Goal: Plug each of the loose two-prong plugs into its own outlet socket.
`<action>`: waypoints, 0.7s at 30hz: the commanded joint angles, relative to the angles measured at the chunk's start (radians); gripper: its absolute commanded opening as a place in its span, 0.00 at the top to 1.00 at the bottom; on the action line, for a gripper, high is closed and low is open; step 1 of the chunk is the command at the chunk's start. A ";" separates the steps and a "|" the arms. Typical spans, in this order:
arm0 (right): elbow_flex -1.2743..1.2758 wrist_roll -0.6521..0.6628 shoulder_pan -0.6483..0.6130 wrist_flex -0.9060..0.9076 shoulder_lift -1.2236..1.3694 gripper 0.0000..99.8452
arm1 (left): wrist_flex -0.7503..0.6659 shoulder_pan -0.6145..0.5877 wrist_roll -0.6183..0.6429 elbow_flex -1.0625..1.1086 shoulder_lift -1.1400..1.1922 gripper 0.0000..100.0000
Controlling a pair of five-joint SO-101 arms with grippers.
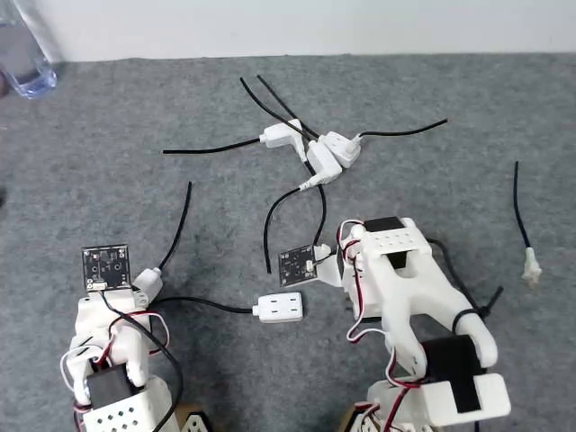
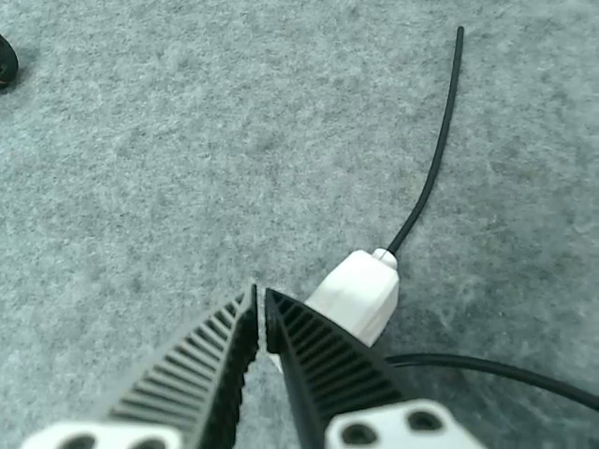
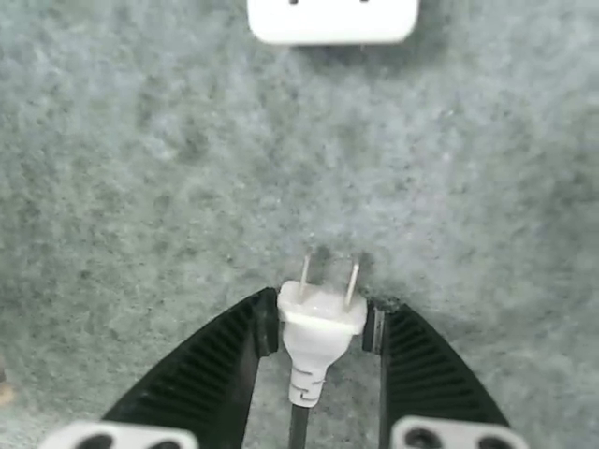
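Grey carpet (image 1: pixel 450 108) covers the whole work surface.

Left arm, lower left of the high view: the left gripper (image 2: pixel 262 299) has its ribbed black fingers closed almost tip to tip, with nothing between them. A white plug (image 2: pixel 358 292) lies just beside one finger. Contact between the two cannot be confirmed. Its thin black cord runs away across the carpet. In the high view this white plug (image 1: pixel 149 283) sits at the front of the left arm.

Right arm, lower right of the high view: the right gripper (image 3: pixel 323 313) is clamped on a two-prong plug (image 3: pixel 318 327), one finger on each flank of the white body. Both metal prongs project forward, clear of the fingers. The outlet socket (image 3: pixel 332 21) lies ahead of the prongs, apart from them. In the high view the outlet socket (image 1: pixel 279 307) rests at lower centre, between the two arms, with its black cord leading left.

Other items: a cluster of white connectors (image 1: pixel 319 153) with crossing black cords sits at upper centre. A loose plug (image 1: pixel 531 267) on a short cord lies near the right edge. A clear bottle (image 1: pixel 22 58) stands in the upper left corner.

Markings: a dark circuit board (image 1: pixel 106 267) tops the left wrist and a second board (image 1: pixel 297 265) the right. The pale print on both is too small to read.
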 commanded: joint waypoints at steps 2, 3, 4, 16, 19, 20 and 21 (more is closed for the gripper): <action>-0.020 -0.009 0.018 0.031 -0.036 0.83 | 0.002 0.003 0.002 -0.004 -0.002 0.99; -0.020 -0.009 0.018 0.039 -0.042 0.82 | 0.002 0.003 0.002 -0.004 -0.002 0.99; -0.020 -0.009 0.019 0.041 -0.047 0.80 | 0.002 0.003 0.002 -0.004 -0.002 0.99; -0.023 -0.009 0.022 0.036 -0.053 0.77 | 0.002 0.003 0.002 -0.004 -0.002 0.99; -0.031 -0.009 0.022 0.036 -0.054 0.77 | 0.002 0.003 0.002 -0.004 -0.002 0.99; -0.035 -0.009 0.022 0.036 -0.054 0.77 | 0.002 0.003 0.002 -0.004 -0.002 0.99; -0.040 -0.009 0.024 0.036 -0.054 0.77 | 0.002 0.003 0.002 -0.004 -0.002 0.99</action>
